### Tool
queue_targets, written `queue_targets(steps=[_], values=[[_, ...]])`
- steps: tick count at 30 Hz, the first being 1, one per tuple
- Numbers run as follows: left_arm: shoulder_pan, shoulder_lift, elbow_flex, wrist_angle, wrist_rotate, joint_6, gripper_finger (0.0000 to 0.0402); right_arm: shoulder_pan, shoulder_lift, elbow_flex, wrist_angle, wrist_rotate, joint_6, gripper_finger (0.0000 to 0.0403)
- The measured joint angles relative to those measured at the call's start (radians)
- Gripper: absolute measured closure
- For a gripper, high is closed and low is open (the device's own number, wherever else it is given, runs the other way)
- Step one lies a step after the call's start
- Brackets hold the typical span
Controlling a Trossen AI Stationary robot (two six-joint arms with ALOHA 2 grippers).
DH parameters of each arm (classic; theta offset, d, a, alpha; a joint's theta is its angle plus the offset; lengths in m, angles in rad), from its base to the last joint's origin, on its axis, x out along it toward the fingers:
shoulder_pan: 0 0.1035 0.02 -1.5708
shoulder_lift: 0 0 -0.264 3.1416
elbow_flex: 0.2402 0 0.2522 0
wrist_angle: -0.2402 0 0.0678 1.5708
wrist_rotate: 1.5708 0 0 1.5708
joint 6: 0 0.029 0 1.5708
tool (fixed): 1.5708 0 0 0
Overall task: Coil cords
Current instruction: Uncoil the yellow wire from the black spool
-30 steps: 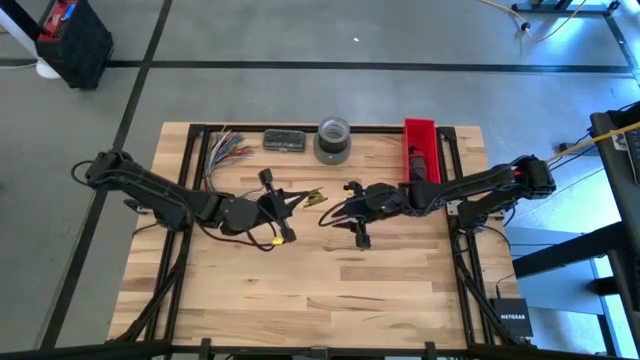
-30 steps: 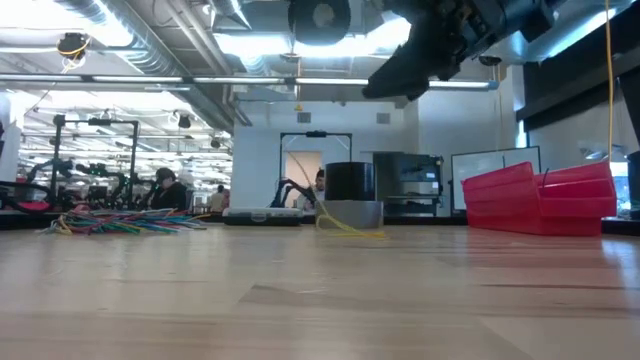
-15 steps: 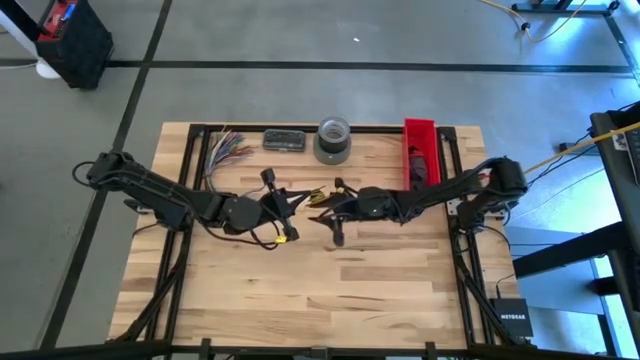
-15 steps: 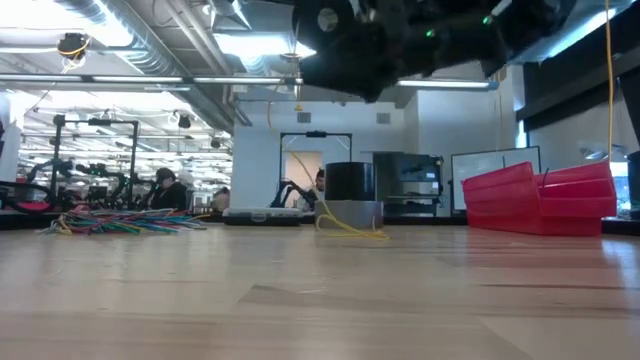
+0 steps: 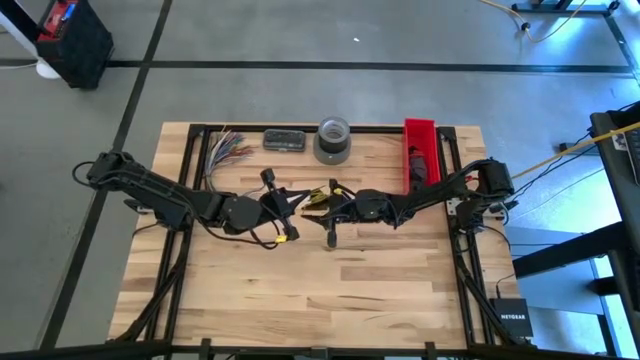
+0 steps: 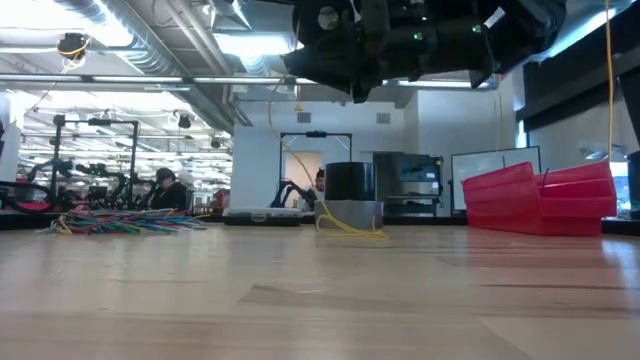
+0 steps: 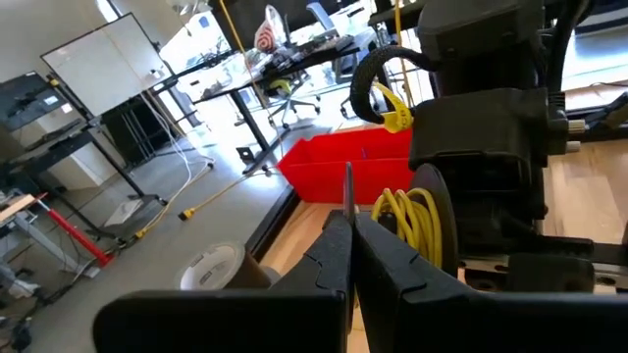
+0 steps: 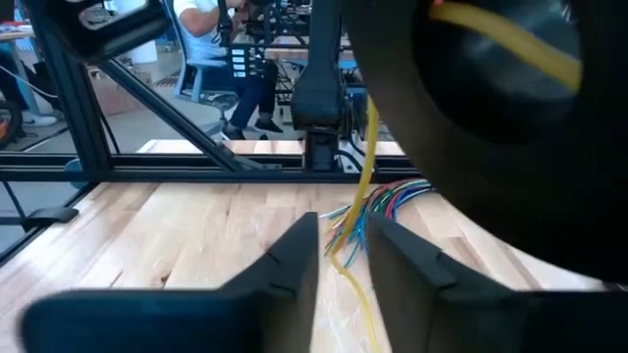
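Yellow cord (image 5: pixel 314 197) on a black spool hangs off the worktop (image 5: pixel 350 290), strung between both tools. Left tool (image 5: pixel 289 204) has its fingers pressed together on the thin dark rim of the spool, with the yellow loops (image 7: pixel 416 218) just ahead of its tips. Right tool (image 5: pixel 323 203) sits tip to tip with the left one, fingers narrowly apart, and a yellow strand (image 8: pixel 364 186) runs through the gap. Red bin (image 5: pixel 420 150) sits behind the right tool.

Grey concrete floor (image 5: pixel 300 40) with dark line markings (image 5: pixel 330 66) across upper frame, black case (image 5: pixel 75 40) at upper left. Low view: open workshop, exposed ceiling ducts (image 6: pixel 120 30), bright strip lights (image 6: pixel 250 42), whiteboard (image 6: pixel 495 165) at right, white doorway wall (image 6: pixel 255 165).
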Motion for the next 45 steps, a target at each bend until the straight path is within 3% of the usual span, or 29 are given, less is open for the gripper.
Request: queue_targets(steps=[5, 11, 15, 21, 26, 28, 30, 35, 41, 45], values=[[0.000, 0.000, 0.000, -0.005, 0.001, 0.018, 0.0402, 0.000, 0.000, 0.001, -0.012, 0.000, -0.008, 0.0388], [0.014, 0.000, 0.000, -0.017, -0.034, -0.010, 0.0402, 0.065, -0.003, 0.002, 0.007, -0.019, -0.091, 0.0394], [0.026, 0.000, 0.000, -0.081, -0.042, -0.021, 0.0402, 0.127, -0.054, 0.002, -0.019, 0.104, -0.215, 0.0394], [0.028, -0.002, 0.000, -0.152, -0.049, -0.019, 0.0402, 0.181, -0.255, 0.003, -0.297, 0.342, -0.360, 0.0399], [0.020, -0.004, 0.000, -0.132, -0.112, -0.008, 0.0402, 0.168, -0.397, 0.003, -0.697, 0.471, -0.309, 0.0398], [0.010, -0.011, 0.000, -0.110, -0.137, -0.004, 0.0402, 0.145, -0.415, 0.003, -0.855, 0.434, -0.242, 0.0399], [0.000, -0.016, 0.000, -0.060, -0.137, 0.006, 0.0402, 0.118, -0.411, 0.002, -0.960, 0.324, -0.154, 0.0398], [-0.019, -0.017, 0.000, 0.019, -0.135, 0.056, 0.0402, 0.064, -0.325, 0.002, -0.881, 0.022, -0.065, 0.0380], [-0.019, -0.017, 0.000, 0.015, -0.135, 0.057, 0.0402, 0.070, -0.219, 0.005, -0.688, -0.039, -0.038, 0.0310], [-0.016, -0.016, 0.000, -0.033, -0.135, 0.040, 0.0402, 0.079, -0.237, 0.090, -0.875, -0.045, -0.041, 0.0237]])
